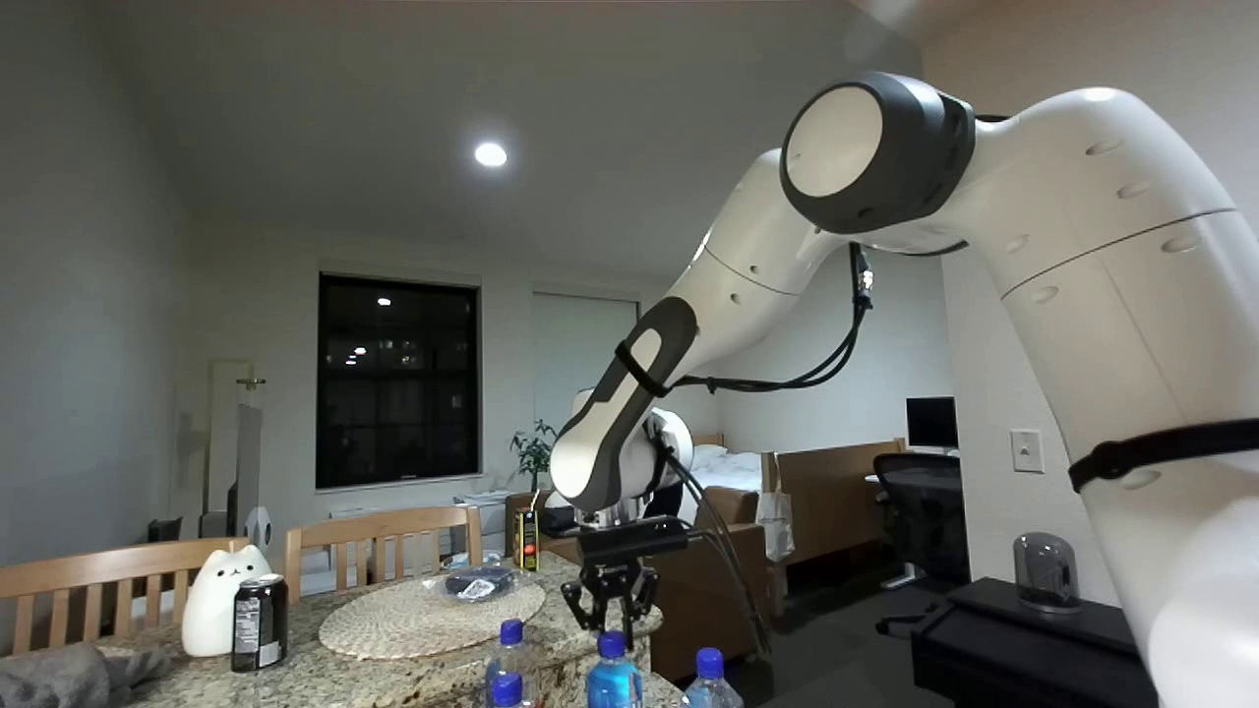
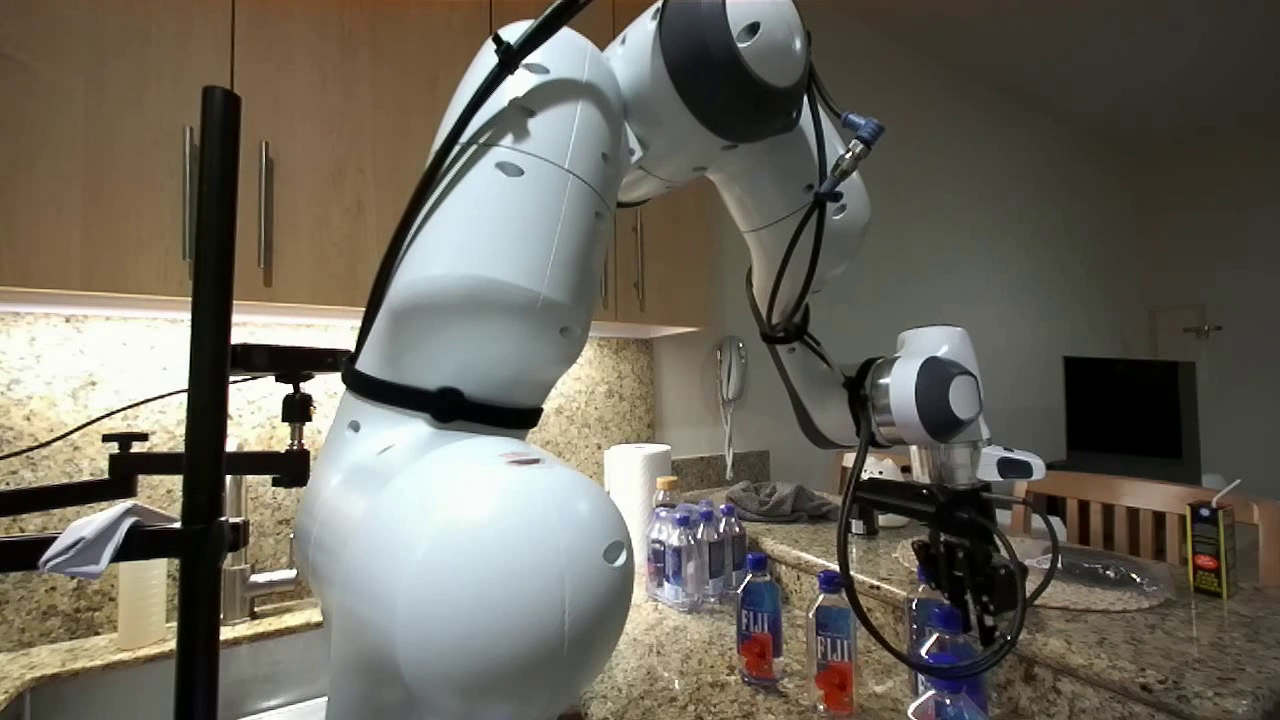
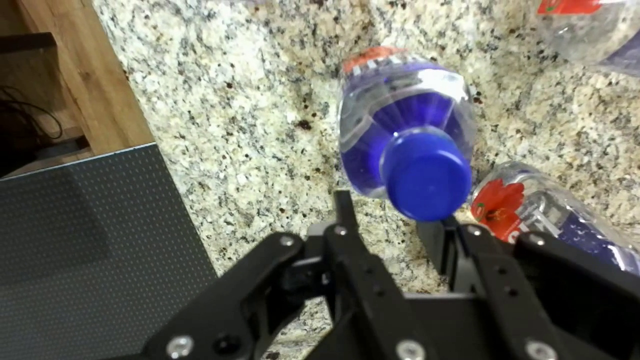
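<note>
Pointing its cap (image 3: pixel 429 175) up — the vertical bottle (image 3: pixel 399 115) stands near the unclenched hand (image 3: pixel 390 215).

Lower left in an exterior view, a white cat figurine (image 1: pixel 209 602) stands partly behind a black can (image 1: pixel 260 624), near a woven placemat (image 1: pixel 398 619). Mid-frame in an exterior view are a paper towel roll (image 2: pixel 641 495) and wall phone (image 2: pixel 731 370).

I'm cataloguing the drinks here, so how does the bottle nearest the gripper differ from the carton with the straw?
The bottle is see-through, while the carton is opaque, mostly black with yellow. The bottle narrows toward its top, while the carton is boxy with flat sides. The bottle has a blue cap on, whereas the carton has a pale straw sticking out of its top. Both stand upright.
</note>
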